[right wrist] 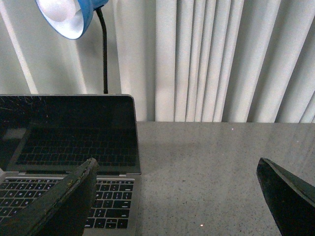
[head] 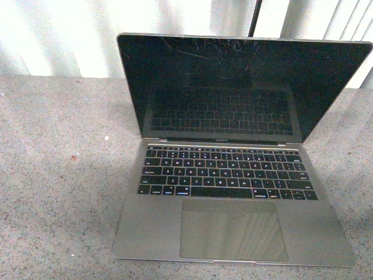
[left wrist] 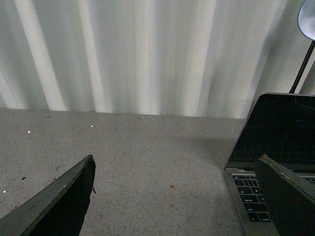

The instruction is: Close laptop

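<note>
Grey speckled worktop point(head: 58, 175) on my feed, with a pale pleated curtain point(head: 58, 35) hanging behind it. The laptop point(head: 233, 175) sits open on the worktop, off to the right of the left hand point(left wrist: 175, 160) and off to the left of the right hand point(right wrist: 177, 160). A blue-shaded lamp point(right wrist: 69, 17) on a black gooseneck stands just behind it. Its screen point(head: 239, 87) leans forward past upright, dark and glossy, with fine scratches along the upper edge and the keys mirrored in it. The black keyboard point(head: 227, 172) and the wide trackpad point(head: 233, 227) face up on the grey base. In the front view I see neither arm. From the left wrist, the left hand is spread wide with nothing between its fingers point(left wrist: 64, 196). The finger on the laptop side crosses in front of the keyboard's corner, and I cannot tell whether it touches the base. From the right wrist, the right hand is just as wide apart and holds nothing. One finger stands in front of the keyboard's right end, the other over bare worktop well clear of the laptop
</note>
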You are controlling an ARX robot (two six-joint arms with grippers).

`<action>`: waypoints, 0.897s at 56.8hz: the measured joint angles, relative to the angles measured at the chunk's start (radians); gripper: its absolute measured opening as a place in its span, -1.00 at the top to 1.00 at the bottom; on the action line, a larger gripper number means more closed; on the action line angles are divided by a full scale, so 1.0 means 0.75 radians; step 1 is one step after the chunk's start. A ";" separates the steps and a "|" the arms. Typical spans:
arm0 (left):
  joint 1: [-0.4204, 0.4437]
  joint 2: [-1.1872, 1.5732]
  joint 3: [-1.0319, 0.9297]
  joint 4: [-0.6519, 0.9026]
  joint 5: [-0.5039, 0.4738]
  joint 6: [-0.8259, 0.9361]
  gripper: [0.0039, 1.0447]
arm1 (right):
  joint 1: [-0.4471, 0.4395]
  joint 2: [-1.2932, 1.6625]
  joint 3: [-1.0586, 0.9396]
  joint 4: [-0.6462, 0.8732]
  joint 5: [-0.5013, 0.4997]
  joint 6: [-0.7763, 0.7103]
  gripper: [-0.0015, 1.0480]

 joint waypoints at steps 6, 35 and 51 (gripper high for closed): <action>0.000 0.000 0.000 0.000 0.000 0.000 -0.87 | 0.000 0.000 0.000 0.000 0.000 0.000 -0.86; 0.000 0.000 0.000 0.000 0.000 0.000 -0.87 | 0.000 0.000 0.000 0.000 0.000 0.000 -0.86; 0.000 0.000 0.000 -0.001 0.000 0.000 -0.87 | 0.000 0.000 0.000 0.000 0.000 0.000 -0.86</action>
